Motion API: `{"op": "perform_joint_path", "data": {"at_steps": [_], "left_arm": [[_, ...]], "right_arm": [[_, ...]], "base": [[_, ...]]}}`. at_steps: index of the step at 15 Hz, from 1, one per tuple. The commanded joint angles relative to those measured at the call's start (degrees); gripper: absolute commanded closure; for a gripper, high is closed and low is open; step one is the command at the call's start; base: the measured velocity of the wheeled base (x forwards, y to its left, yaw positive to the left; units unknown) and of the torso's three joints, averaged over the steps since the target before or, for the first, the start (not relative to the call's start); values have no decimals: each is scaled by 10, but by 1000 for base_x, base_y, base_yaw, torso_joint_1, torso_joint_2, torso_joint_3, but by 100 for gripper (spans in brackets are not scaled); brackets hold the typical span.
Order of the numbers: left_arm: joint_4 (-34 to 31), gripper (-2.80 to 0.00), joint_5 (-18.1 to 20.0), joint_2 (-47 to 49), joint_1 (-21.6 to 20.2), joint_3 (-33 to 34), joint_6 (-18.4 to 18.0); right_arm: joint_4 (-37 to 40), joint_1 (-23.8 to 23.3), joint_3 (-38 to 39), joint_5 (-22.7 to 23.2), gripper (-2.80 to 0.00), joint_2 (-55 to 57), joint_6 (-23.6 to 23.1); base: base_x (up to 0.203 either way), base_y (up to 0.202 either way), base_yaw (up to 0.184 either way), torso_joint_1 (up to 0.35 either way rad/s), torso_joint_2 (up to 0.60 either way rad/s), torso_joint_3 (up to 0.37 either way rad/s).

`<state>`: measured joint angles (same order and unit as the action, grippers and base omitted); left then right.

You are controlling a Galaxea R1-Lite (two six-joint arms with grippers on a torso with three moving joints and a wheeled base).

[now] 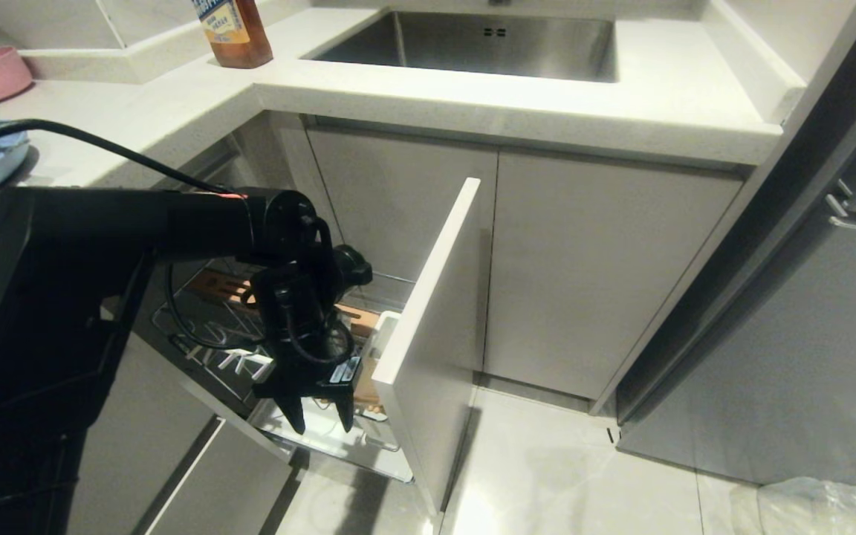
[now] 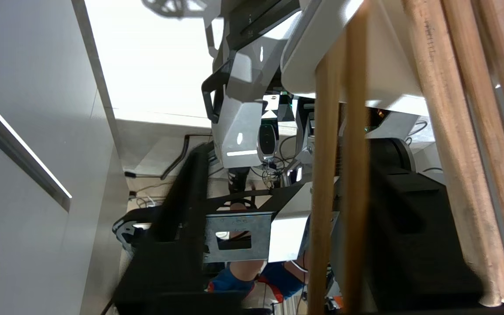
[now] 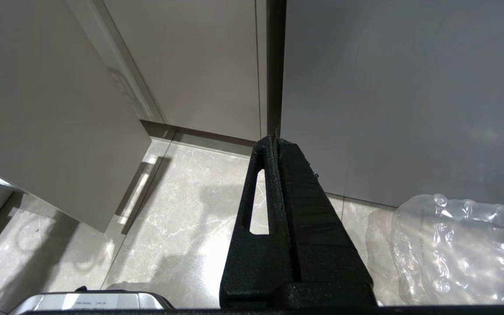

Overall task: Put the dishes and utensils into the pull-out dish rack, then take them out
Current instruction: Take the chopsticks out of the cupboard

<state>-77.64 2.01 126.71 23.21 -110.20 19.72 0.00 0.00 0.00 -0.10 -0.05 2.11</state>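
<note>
The left gripper [image 1: 322, 417] hangs over the pulled-out rack [image 1: 212, 319], jaws partly apart; whether they pinch the 2 chopsticks [image 2: 337, 183] crossing between them, I cannot tell. A loose hold could drop them. The right gripper [image 3: 276, 144], jaws together, idles near the floor.

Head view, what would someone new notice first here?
The black left gripper hangs fingers-down over the pull-out dish rack, which stands open below the white counter with its pale grey drawer front standing upright, pulled out into the room. In the left wrist view, light-wood chopsticks fill the foreground. The right gripper is parked low over the floor, fingers together.
</note>
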Motion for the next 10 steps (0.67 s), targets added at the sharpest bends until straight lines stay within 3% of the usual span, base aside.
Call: {"op": "perform_joint_path", "data": {"at_steps": [1,10], "left_arm": [[-4,0,0,-3,1,0,1],[-6,0,11,-16,14,1,6]], "right_arm": [[0,0,0,0,0,0,0],[0,0,0,0,0,0,0]], "base": [[0,0,0,0,0,0],[0,0,0,0,0,0]]}}
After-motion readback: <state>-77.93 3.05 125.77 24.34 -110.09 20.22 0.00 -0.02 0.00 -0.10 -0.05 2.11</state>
